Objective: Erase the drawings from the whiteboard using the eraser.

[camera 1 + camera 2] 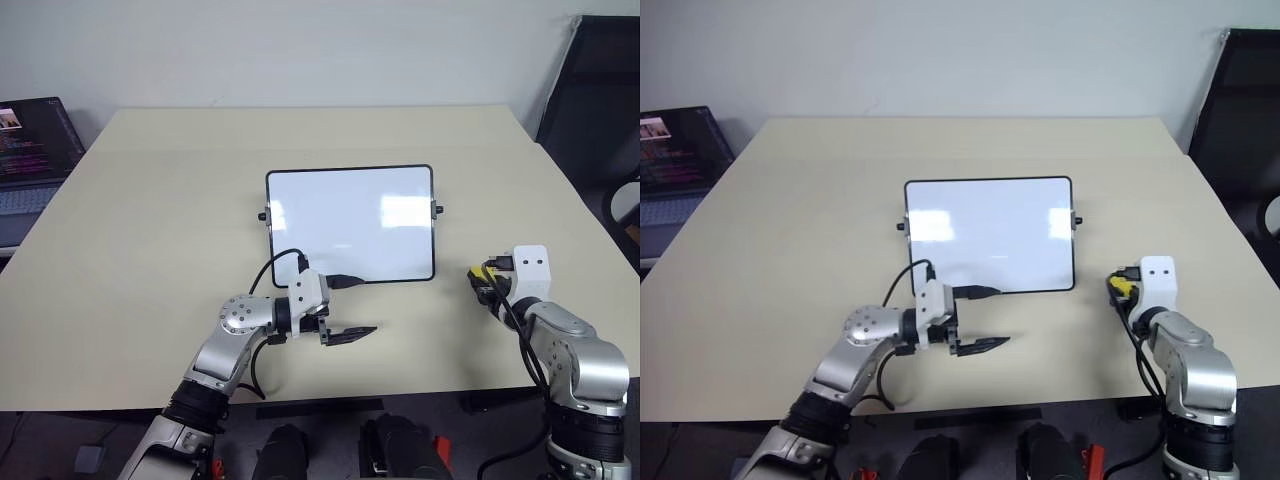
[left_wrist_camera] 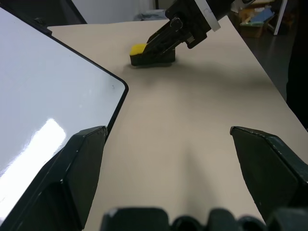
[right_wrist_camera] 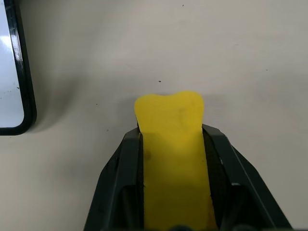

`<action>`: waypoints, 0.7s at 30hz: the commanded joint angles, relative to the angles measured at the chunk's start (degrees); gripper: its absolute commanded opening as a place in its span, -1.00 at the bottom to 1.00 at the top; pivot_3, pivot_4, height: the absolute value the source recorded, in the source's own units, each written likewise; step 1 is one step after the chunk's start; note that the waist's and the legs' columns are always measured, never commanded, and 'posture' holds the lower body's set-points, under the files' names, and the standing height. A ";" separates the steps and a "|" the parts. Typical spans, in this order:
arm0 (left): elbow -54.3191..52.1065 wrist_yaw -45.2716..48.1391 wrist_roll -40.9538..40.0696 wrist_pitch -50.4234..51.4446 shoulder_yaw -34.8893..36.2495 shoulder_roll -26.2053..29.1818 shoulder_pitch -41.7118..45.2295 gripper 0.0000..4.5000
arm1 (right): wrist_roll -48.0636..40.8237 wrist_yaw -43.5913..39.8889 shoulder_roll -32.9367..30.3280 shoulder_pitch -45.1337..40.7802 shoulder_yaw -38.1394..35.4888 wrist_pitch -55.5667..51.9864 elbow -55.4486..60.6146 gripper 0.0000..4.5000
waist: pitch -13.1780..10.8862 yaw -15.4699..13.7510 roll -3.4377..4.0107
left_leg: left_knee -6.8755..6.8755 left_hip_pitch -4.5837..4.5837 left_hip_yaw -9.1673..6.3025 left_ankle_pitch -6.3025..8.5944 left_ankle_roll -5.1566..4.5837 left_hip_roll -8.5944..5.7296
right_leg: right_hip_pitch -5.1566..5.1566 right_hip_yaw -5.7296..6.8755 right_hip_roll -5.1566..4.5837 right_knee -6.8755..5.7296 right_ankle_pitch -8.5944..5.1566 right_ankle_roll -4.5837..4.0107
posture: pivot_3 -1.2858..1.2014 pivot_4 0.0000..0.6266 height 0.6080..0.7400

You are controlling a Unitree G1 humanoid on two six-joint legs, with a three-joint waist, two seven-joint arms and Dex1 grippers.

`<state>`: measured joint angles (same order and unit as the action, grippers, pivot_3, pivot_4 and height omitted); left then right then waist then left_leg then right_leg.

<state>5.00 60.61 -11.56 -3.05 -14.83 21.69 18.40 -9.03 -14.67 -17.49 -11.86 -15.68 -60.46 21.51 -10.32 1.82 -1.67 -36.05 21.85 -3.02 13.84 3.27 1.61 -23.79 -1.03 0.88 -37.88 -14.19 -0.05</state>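
The whiteboard (image 1: pixel 350 225) lies flat in the middle of the table, glossy white in a thin black frame. The drawings are out of view; the board's surface reads plain white with patches of glare. My left gripper (image 1: pixel 352 331) hovers just in front of the board's near left corner, pointing right, open with nothing between its fingers. To the right of the board, my right gripper (image 1: pixel 483 278) is shut on the yellow eraser (image 3: pixel 168 115), low over the table. In the left wrist view the eraser (image 2: pixel 147 54) is held dark side down just above the tabletop, past the board's corner (image 2: pixel 122 89).
An open laptop (image 1: pixel 30 150) sits off the beige table's (image 1: pixel 150 250) far left corner. A black chair (image 1: pixel 600 100) stands at the back right. The table's near edge runs just below both arms.
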 commanded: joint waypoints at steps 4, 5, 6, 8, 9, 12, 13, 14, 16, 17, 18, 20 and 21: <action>-1.70 -0.59 -0.15 -0.61 0.41 0.01 0.45 1.00 | -1.78 0.99 -0.40 -0.95 -1.17 0.48 0.38 0.44 | 0.00 0.00 0.00 | 0.00 0.00 0.00 0.00 0.00 0.00 | 0.00 0.00 0.00 0.00 0.00 0.00 | 0.03 -0.52 1.00; -1.72 -0.63 -0.14 -0.58 0.41 0.03 0.46 1.00 | -1.93 1.18 -0.50 -1.01 -1.20 0.52 0.31 0.61 | 0.00 0.00 0.00 | 0.00 -0.01 0.00 0.00 0.00 0.00 | 0.00 0.00 0.00 -0.01 0.00 0.00 | 0.03 -0.52 1.00; -1.74 -0.66 -0.13 -0.57 0.40 0.05 0.46 1.00 | -2.04 1.34 -0.57 -1.04 -1.19 0.55 0.26 0.77 | 0.00 0.00 0.00 | 0.00 -0.01 0.00 0.00 0.00 0.00 | 0.00 0.00 0.00 -0.01 0.00 0.00 | 0.03 -0.52 1.00; -1.74 -0.71 -0.10 -0.53 0.37 0.07 0.52 1.00 | -2.18 1.75 -0.50 -1.07 -1.31 0.48 0.28 0.99 | 0.00 0.00 0.00 | 0.00 -0.01 0.00 0.00 0.00 0.00 | 0.00 0.00 0.00 -0.01 0.00 0.00 | 0.03 -0.52 1.00; -1.75 -0.75 -0.11 -0.50 0.36 0.06 0.57 1.00 | -2.24 1.87 -0.48 -1.07 -1.40 0.42 0.33 0.99 | 0.00 0.00 0.00 | 0.00 -0.01 0.00 0.00 0.00 0.00 | 0.00 0.00 0.00 -0.01 0.00 0.00 | 0.03 -0.52 1.00; -1.76 -0.76 -0.15 -0.44 0.42 0.11 0.59 1.00 | -2.13 2.54 -0.42 -1.06 -1.73 0.29 0.60 0.99 | 0.00 0.00 0.00 | 0.00 0.00 0.00 0.00 0.00 0.00 | 0.00 0.00 0.00 -0.01 0.00 0.00 | 0.03 -0.52 1.00; -1.98 -0.88 -0.14 -0.31 0.53 0.24 0.42 1.00 | -2.25 2.88 -0.29 -1.05 -2.16 0.24 0.99 0.99 | 0.00 0.00 0.00 | 0.00 0.00 0.00 0.00 0.00 0.00 | 0.00 0.00 0.00 -0.01 0.00 0.00 | 0.03 -0.52 1.00; -2.11 -0.94 -0.15 -0.24 0.64 0.36 0.30 1.00 | -2.38 3.16 -0.16 -1.05 -2.43 0.20 1.28 0.99 | 0.00 0.00 0.00 | 0.00 0.00 0.00 0.00 0.00 0.00 | 0.00 0.00 0.00 -0.01 0.00 0.00 | 0.03 -0.52 1.00; -2.95 -3.01 0.26 0.22 1.96 0.77 -0.54 1.00 | -2.62 3.79 0.22 -0.51 -3.40 0.40 3.12 0.99 | 0.00 0.01 0.00 | 0.00 0.00 0.00 0.00 0.00 0.00 | 0.00 0.01 0.00 -0.01 0.00 0.00 | 0.03 -0.52 1.00; -3.42 -4.82 0.32 0.42 3.13 0.82 -1.05 1.00 | -2.58 4.17 0.39 -0.01 -3.67 0.87 4.22 0.99 | 0.00 0.05 0.00 | 0.00 0.00 0.00 0.00 0.00 0.01 | 0.00 0.00 0.00 -0.01 0.00 0.00 | 0.03 -0.52 1.00; -3.92 -6.79 0.28 0.59 4.39 0.73 -1.62 1.00 | -2.17 4.34 0.05 0.86 -3.35 1.84 5.36 0.99 | 0.00 0.05 0.01 | 0.00 -0.01 0.00 0.00 0.00 0.01 | 0.00 -0.01 0.00 -0.01 0.00 0.00 | 0.03 -0.52 1.00; -5.16 -9.91 -0.18 1.32 6.47 0.70 -3.28 1.00 | -1.18 4.97 0.00 3.08 -2.54 3.94 8.07 0.99 | 0.00 0.03 0.01 | 0.02 0.00 -0.03 0.00 0.00 0.05 | -0.02 0.00 0.01 -0.01 0.00 0.00 | 0.03 -0.52 1.00; -6.14 -11.45 -0.41 1.91 7.52 0.70 -4.69 1.00 | -0.54 5.43 0.24 4.82 -2.12 5.53 10.03 0.99 | 0.00 0.00 0.01 | 0.02 0.01 -0.05 0.00 0.00 0.05 | -0.03 0.01 0.01 -0.01 -0.01 -0.01 | 0.03 -0.52 1.00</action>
<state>2.36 51.94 -11.29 -1.60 -9.65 22.29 15.01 -10.20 -9.99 -17.22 -8.66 -17.80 -58.02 26.80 -10.32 1.82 -1.65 -36.02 21.86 -3.07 13.84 3.27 1.66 -23.82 -1.01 0.89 -37.89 -14.21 -0.06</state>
